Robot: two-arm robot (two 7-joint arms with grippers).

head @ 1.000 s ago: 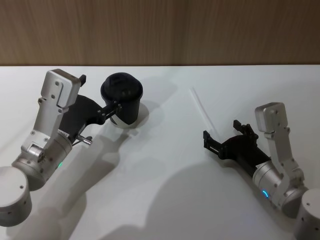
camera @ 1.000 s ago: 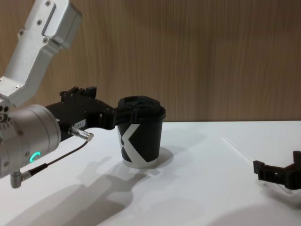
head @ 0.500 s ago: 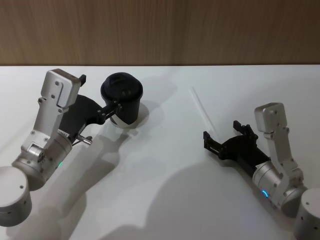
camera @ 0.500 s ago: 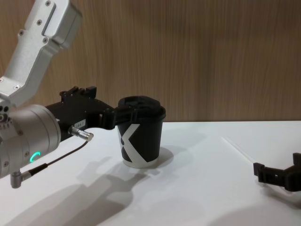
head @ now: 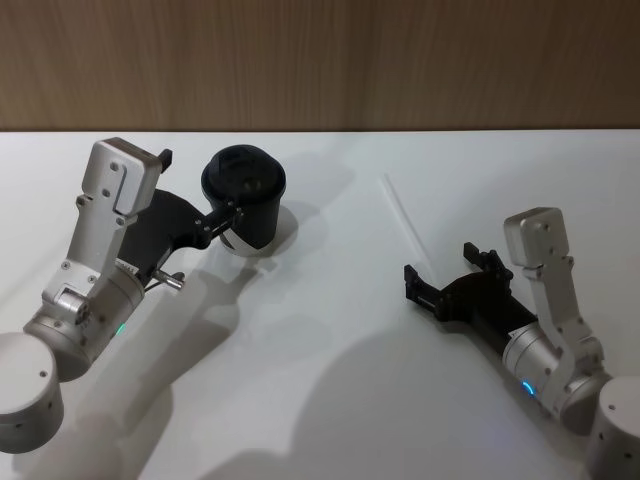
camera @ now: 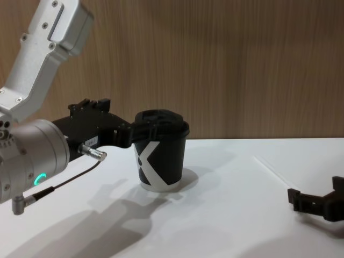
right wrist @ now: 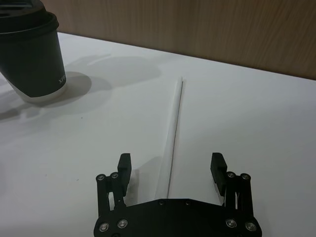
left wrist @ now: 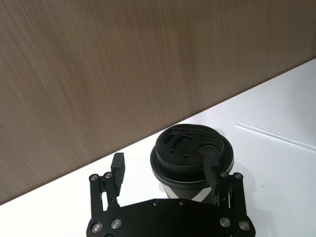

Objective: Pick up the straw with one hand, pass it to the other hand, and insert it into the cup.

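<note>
R gripper (right wrist: 171, 161), fingers apart, is straddling straw (right wrist: 176, 113) end; table (head: 320, 350) lying bare around. L gripper (left wrist: 164, 167), fingers apart, is sitting at cup (left wrist: 190, 150) lid. Chest view is showing cup's X mark (camera: 146, 161).

Chest view — the right hand (camera: 317, 203) is cut by the picture's edge; the straw (camera: 271, 168) is too faint to trace to its near end. Left wrist view — the lower wall of the cup (left wrist: 190, 150) is hidden behind the left hand (left wrist: 164, 162). Right wrist view: the cup's lid is cropped.
</note>
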